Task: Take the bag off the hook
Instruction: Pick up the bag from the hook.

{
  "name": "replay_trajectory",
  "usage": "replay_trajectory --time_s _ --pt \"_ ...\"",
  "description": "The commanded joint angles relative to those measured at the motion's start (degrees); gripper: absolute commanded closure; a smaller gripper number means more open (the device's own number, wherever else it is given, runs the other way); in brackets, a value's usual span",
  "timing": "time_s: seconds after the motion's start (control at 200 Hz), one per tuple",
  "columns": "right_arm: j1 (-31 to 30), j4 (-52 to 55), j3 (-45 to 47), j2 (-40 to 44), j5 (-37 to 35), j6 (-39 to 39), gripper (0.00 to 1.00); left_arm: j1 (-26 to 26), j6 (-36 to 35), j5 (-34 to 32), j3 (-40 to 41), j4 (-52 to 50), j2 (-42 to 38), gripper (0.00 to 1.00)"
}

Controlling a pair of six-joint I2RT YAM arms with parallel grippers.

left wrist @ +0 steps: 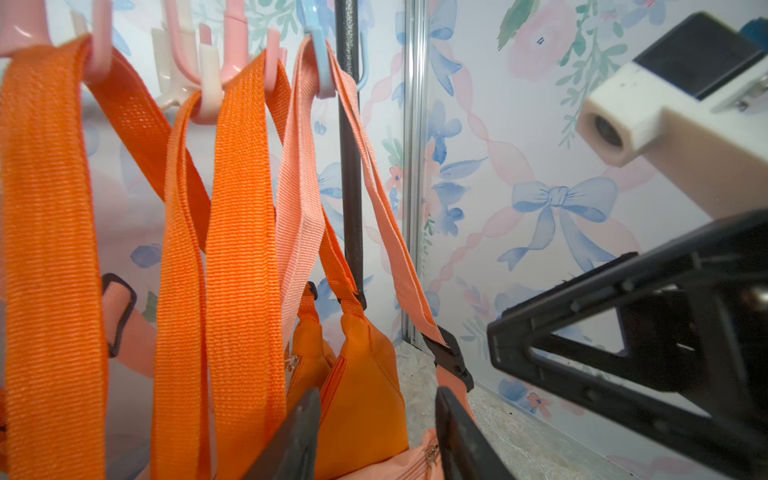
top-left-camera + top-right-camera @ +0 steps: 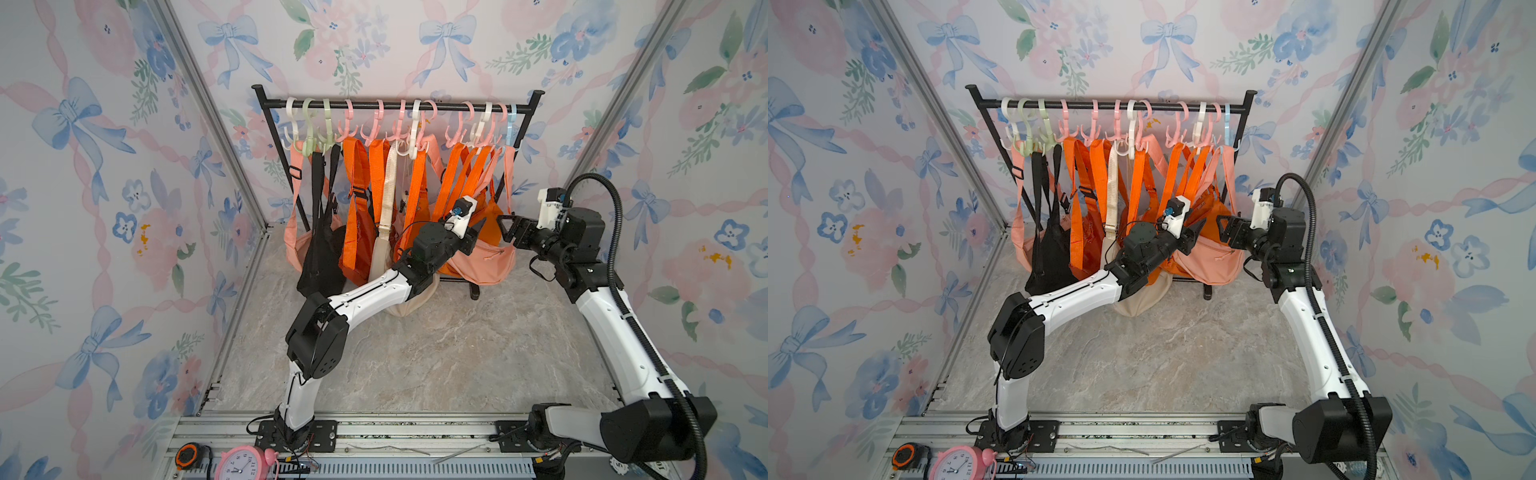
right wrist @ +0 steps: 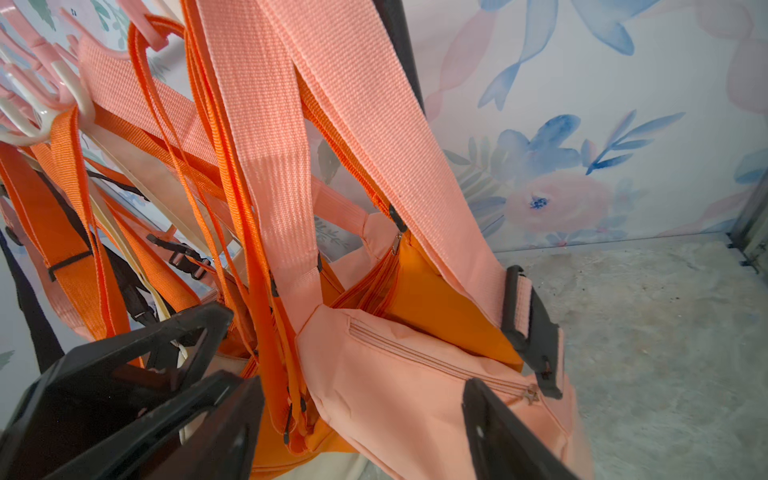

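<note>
Currently the bag (image 2: 482, 262) hangs on the blue hook (image 1: 320, 62). Left tool (image 1: 377, 392) and right tool (image 3: 359, 382) stand spread, empty, beside it. I should pinch the strap (image 1: 299, 187) high and lift it over the hook tip.

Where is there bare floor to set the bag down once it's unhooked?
Free: the marble floor between the left arm and right arm, in front of the rack; the strip beside the left frame rail. Crowded: under the rack's packed bags.
</note>
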State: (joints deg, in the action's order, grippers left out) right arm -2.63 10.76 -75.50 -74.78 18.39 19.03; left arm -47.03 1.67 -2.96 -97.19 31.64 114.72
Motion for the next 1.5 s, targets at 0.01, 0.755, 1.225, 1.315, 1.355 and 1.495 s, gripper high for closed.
replay_trajectory --time_s 0.01,0.755,1.225,1.315,1.355,1.495 --pt "0.8 -1.5 -4.2 -3.2 1.5 -0.4 0.23 1.3 0.0 0.3 -4.2 0.5 3.0 0.49" --pt "3.8 1.7 -15.4 -15.5 -6.6 -7.8 0.8 -0.2 -4.9 1.3 -1.4 -3.1 -1.6 0.3" --pt "7.4 3.0 -15.4 -12.6 -7.6 -8.1 1.0 -0.6 -7.3 3.2 -5.2 -5.8 -2.0 0.27" --pt "8.8 2.5 -14.4 -11.3 -7.3 -7.2 1.0 -0.5 -7.6 4.0 -9.4 -7.6 0.3 0.28" --pt "9.4 2.3 -14.2 -10.9 -7.1 -6.7 1.0 -0.5 -7.6 4.6 -11.5 -8.6 1.3 0.28" --pt "10.3 2.5 -14.3 -10.5 -6.2 -6.1 1.0 -0.7 -7.1 6.7 -19.6 -11.5 5.1 0.31"
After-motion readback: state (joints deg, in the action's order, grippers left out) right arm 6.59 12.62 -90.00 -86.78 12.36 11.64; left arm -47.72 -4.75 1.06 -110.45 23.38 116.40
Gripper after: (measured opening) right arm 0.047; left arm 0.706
